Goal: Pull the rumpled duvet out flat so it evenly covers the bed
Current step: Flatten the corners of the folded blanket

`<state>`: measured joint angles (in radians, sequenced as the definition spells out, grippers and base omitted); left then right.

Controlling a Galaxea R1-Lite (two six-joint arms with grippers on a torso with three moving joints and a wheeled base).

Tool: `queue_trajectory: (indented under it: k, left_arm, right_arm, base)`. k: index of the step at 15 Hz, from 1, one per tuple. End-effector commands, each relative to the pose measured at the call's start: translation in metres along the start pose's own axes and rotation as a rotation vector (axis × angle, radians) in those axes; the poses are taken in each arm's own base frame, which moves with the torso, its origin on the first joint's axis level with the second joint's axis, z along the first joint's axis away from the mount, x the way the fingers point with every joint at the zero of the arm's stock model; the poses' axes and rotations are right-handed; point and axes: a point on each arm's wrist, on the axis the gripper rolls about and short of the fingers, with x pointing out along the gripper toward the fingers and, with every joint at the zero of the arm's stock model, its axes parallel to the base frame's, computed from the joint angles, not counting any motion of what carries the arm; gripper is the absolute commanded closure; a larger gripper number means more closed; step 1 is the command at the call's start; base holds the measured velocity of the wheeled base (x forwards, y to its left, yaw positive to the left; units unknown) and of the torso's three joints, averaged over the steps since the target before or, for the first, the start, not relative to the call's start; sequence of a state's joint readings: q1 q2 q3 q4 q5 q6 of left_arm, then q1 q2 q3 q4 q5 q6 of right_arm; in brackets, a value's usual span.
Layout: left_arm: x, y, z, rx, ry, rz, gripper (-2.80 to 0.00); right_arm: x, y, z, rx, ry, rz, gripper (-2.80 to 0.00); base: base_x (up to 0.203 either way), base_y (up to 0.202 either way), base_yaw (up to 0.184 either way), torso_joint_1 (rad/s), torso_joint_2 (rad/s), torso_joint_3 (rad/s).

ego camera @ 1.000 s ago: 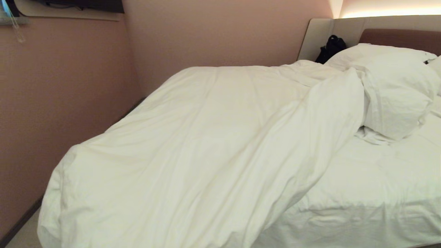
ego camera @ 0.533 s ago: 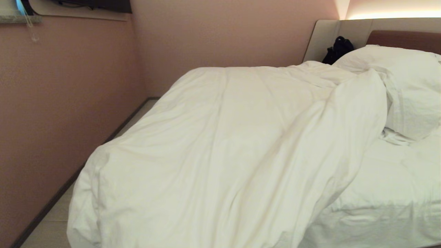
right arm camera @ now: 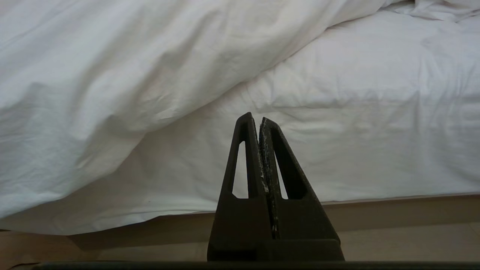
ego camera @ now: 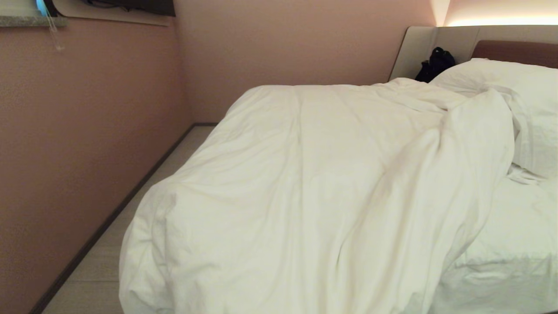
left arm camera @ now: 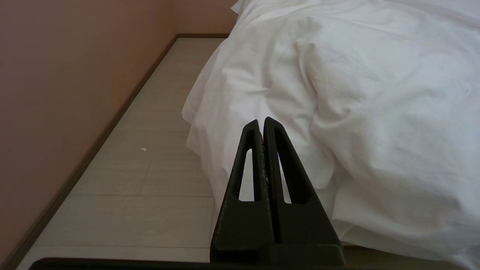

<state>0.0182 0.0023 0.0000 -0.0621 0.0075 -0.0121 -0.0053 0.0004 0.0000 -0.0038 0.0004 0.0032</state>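
The white duvet (ego camera: pixel 314 192) lies rumpled across the left part of the bed (ego camera: pixel 514 257), bunched at the near left corner and drooping over the side; its right edge runs diagonally, leaving the white sheet bare at right. My left gripper (left arm camera: pixel 261 122) is shut and empty, pointing at the duvet's hanging corner (left arm camera: pixel 262 86) without touching it. My right gripper (right arm camera: pixel 254 119) is shut and empty, low in front of the mattress side (right arm camera: pixel 356 150), below the duvet's diagonal edge (right arm camera: pixel 112 75). Neither arm shows in the head view.
A pink wall (ego camera: pixel 87 131) runs along the left with a narrow strip of pale tiled floor (ego camera: pixel 104 270) between it and the bed. White pillows (ego camera: pixel 523 87) lean at the brown headboard (ego camera: pixel 514 52). A black object (ego camera: pixel 436 63) sits by the beige surround.
The whole head view has shifted: the bed now sits further right in the picture and more floor shows at left, so the camera has moved. The duvet itself lies unchanged.
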Motion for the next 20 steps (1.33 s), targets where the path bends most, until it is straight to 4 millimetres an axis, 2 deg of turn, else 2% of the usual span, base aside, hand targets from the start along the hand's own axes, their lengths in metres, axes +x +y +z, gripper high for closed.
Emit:
queue_trajectory:
  k: [1, 13, 14, 17, 20]
  left_arm:
    - [0.0, 0.0, 0.0, 0.002, -0.002, 0.0, 0.0]
    - [0.0, 0.0, -0.001, -0.045, 0.005, 0.021, 0.0]
    - [-0.001, 0.0, 0.005, -0.062, -0.009, 0.015, 0.0]
    - [-0.01, -0.001, 0.054, -0.144, -0.053, -0.031, 0.0]
    - [0.015, -0.004, 0.066, -0.179, 0.146, -0.143, 0.0]
  right_arm:
    - [0.0, 0.0, 0.0, 0.0, -0.001, 0.0, 0.0]
    - [0.0, 0.0, 0.0, 0.0, -0.001, 0.0, 0.0]
    - [0.0, 0.0, 0.0, 0.0, -0.001, 0.0, 0.0]
    - [0.0, 0.0, 0.0, 0.0, -0.001, 0.0, 0.0]
    - [0.0, 0.0, 0.0, 0.0, -0.001, 0.0, 0.0]
  base:
    - [0.0, 0.0, 0.0, 0.0, 0.0, 0.0]
    - [0.0, 0.0, 0.0, 0.0, 0.0, 0.0]
    - [0.0, 0.0, 0.0, 0.0, 0.0, 0.0]
    - [0.0, 0.0, 0.0, 0.0, 0.0, 0.0]
    - [0.0, 0.0, 0.0, 0.0, 0.0, 0.0]
